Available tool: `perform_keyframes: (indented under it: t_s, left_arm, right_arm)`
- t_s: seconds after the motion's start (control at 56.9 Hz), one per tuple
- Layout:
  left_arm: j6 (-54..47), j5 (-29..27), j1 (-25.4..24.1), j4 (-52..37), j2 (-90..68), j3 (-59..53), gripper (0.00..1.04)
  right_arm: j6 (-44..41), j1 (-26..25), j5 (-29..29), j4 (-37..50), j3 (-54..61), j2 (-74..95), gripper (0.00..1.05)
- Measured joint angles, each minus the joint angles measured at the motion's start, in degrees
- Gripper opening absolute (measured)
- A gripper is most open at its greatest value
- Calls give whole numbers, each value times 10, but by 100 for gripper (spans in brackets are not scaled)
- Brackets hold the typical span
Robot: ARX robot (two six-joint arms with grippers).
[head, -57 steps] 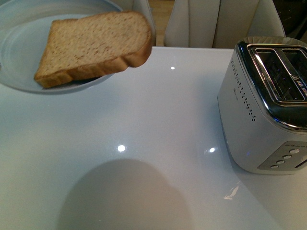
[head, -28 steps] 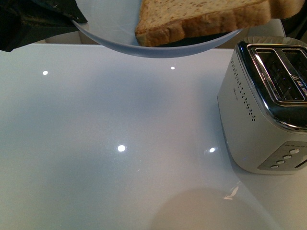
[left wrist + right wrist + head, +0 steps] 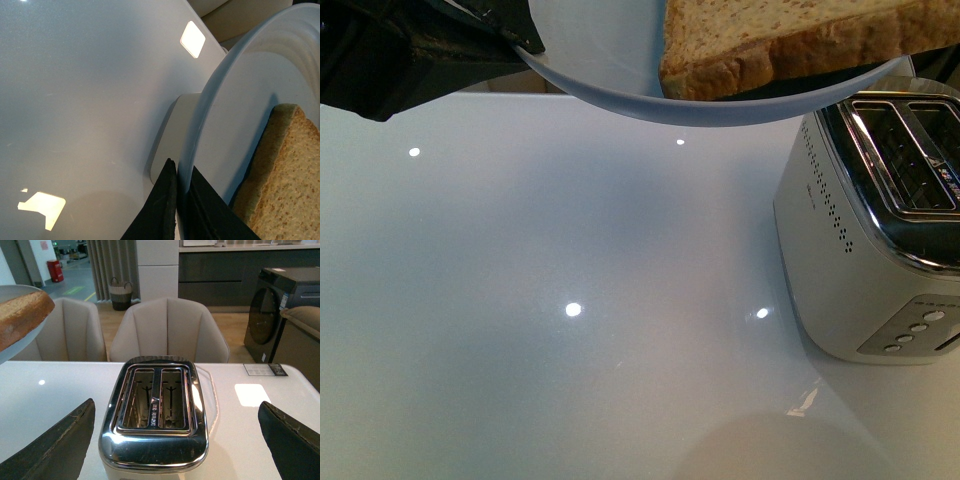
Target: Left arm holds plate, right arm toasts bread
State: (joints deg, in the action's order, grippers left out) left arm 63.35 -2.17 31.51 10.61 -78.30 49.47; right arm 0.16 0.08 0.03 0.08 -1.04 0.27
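Note:
My left gripper (image 3: 525, 45) is shut on the rim of the pale blue-grey plate (image 3: 610, 60) and holds it in the air at the top of the front view, above the table. The light brown bread slice (image 3: 790, 40) lies on the plate, toward the toaster. In the left wrist view the black fingers (image 3: 162, 210) pinch the plate's edge (image 3: 220, 130) with the bread (image 3: 282, 185) beside them. My right gripper (image 3: 175, 440) is open and empty, its fingers wide to either side above the silver toaster (image 3: 155, 410). The bread (image 3: 20, 315) shows at the edge of the right wrist view.
The two-slot toaster (image 3: 880, 220) stands on the glossy white table (image 3: 570, 300) at the right, both slots empty. Beige chairs (image 3: 170, 330) stand behind the table. A dark appliance (image 3: 280, 305) stands further back right.
The plate with the bread has moved up and to the right, toward the toaster. My left gripper has come into the front view at the top left.

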Motion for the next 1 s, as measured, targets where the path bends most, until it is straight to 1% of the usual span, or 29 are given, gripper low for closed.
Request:
perform_keyframes:
  t_s: [0.404, 0.422, 0.44, 0.457, 0.492, 0.563, 0.598, 0.703, 0.826, 0.932, 1.002]
  left_arm:
    - [0, 0, 0, 0, 0, 0, 3]
    - [0, 0, 0, 0, 0, 0, 3]
    - [0, 0, 0, 0, 0, 0, 3]
    - [0, 0, 0, 0, 0, 0, 3]
    - [0, -1, 0, 0, 0, 0, 3]
    - [0, 1, 2, 0, 1, 0, 3]
    - [0, 2, 2, 0, 1, 0, 3]
    - [1, -3, 2, 0, 1, 0, 3]
    - [2, -1, 2, 0, 2, 0, 3]
    - [2, 0, 2, 0, 2, 0, 3]
    - [2, -1, 2, 0, 2, 0, 3]
  right_arm:
    - [0, 0, 0, 0, 0, 0, 96]
    - [6, -2, -6, -17, -5, 10, 96]
    - [18, -3, -19, -55, -20, 24, 96]
    - [32, -6, -25, -121, -47, 62, 96]
    - [54, -9, -31, -200, -80, 120, 96]
    - [70, -12, -41, -269, -102, 176, 96]
    - [76, -14, -46, -278, -103, 190, 96]
    - [84, -22, -54, -265, -112, 217, 96]
    - [114, -32, -85, -229, -147, 266, 96]
    - [156, -27, -121, -202, -183, 318, 96]
    - [211, -8, -152, -173, -218, 362, 96]
